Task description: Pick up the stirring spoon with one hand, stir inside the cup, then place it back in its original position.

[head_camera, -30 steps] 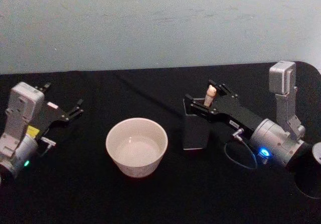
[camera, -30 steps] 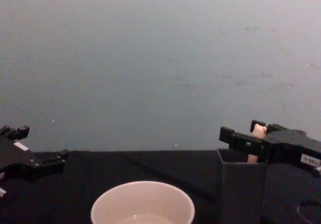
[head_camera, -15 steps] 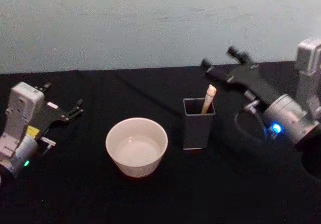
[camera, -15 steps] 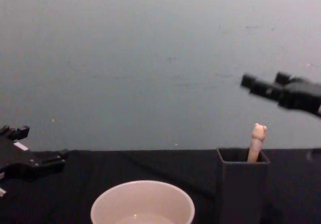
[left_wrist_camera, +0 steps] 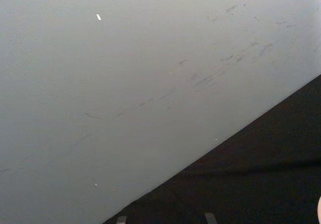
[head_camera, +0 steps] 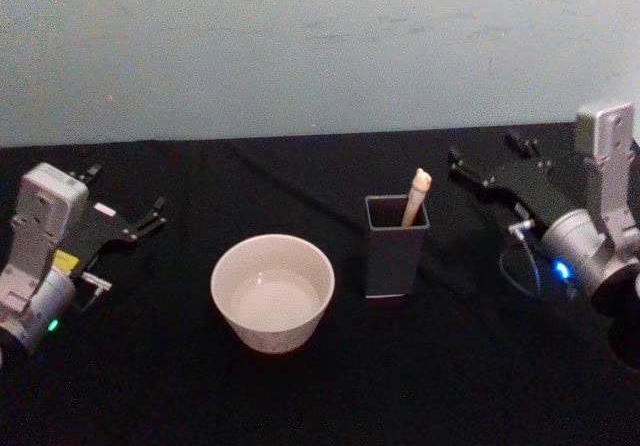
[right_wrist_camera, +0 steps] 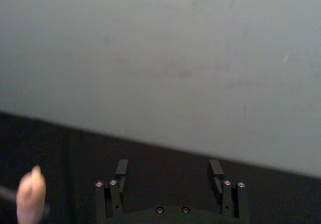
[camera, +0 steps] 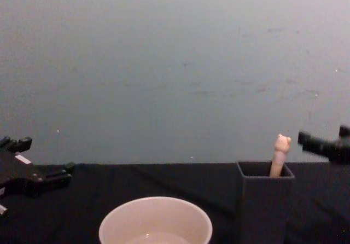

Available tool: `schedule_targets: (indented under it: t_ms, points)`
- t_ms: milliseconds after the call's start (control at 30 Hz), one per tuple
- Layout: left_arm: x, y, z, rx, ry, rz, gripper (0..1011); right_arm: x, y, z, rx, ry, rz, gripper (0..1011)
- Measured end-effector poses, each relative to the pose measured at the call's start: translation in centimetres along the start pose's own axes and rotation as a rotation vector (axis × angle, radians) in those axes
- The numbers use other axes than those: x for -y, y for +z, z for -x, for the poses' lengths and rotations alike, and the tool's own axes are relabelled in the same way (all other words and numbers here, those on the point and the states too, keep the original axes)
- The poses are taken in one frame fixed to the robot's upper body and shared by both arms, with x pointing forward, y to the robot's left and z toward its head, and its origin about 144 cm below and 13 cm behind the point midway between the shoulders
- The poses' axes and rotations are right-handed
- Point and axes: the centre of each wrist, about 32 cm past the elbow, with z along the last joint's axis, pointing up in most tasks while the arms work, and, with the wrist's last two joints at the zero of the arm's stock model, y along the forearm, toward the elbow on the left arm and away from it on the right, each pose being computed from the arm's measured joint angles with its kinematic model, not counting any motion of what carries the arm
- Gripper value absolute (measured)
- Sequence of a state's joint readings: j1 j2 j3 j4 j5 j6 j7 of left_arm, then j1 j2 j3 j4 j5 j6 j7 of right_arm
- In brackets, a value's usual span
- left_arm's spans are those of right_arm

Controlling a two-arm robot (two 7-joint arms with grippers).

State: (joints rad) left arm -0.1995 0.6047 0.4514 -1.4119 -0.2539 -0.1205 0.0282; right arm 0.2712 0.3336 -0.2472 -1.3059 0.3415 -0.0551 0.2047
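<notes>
Your right claw (head_camera: pixel 492 161) has let go of the stirring spoon (head_camera: pixel 414 196) and backed off right, fingers spread and empty, leaving it upright in the dark holder (head_camera: pixel 395 246) beside the cup (head_camera: pixel 272 291) (left claw (head_camera: pixel 125 216) parked, apparently open), so the return looks done.

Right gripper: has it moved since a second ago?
Yes. The right gripper, open and empty, has pulled back to the robot's right, away from the dark holder, leaving the stirring spoon standing in it.
</notes>
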Motion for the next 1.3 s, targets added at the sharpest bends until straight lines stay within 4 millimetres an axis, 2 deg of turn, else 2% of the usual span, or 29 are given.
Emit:
schedule_targets:
  t_ms: [133, 367, 1300]
  points:
    - [0.0, 0.0, 0.0, 0.000, 0.000, 0.000, 1001, 0.3, -1.4, 0.5, 0.006, 0.011, 0.071, 1002]
    - [0.0, 0.0, 0.0, 0.000, 0.000, 0.000, 1001, 0.2, -2.5, 0.9, 0.018, 0.020, 0.125, 1000]
    - [0.0, 0.0, 0.0, 0.000, 0.000, 0.000, 1001, 0.2, -2.3, 0.8, 0.017, 0.022, 0.118, 1002]
